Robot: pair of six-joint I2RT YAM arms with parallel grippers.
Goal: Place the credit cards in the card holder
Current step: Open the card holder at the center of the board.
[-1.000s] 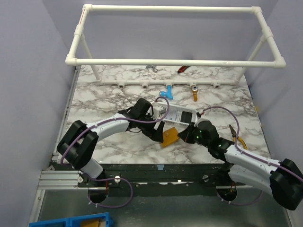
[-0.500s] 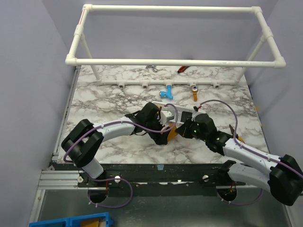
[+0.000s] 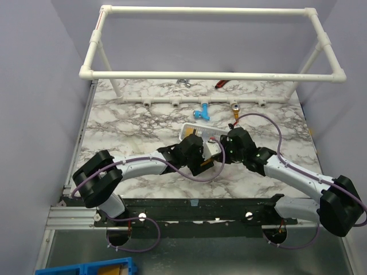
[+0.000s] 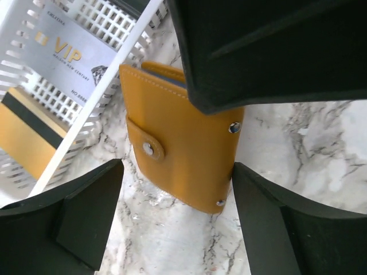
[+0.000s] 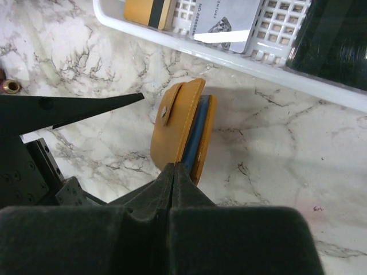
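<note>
One orange card holder (image 4: 183,154) beside white basket (image 4: 94,98)

White, grey-veined marble counter (image 3: 126,114). Pale lilac walls (image 3: 40,69) on three sides. White pipe frame (image 3: 212,75) standing over far edge. Blue bin (image 3: 86,267) below near-left corner. Even lighting.

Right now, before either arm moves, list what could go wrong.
1. The card holder has its snap tab apparently fastened, and the shut right tool gripping its edge may let it drop onto the marble table.
2. The open left tool sits either side of the card holder, right beside the basket. Closing could catch the basket's rim.
3. Both arms crowd one spot and could bump.
</note>
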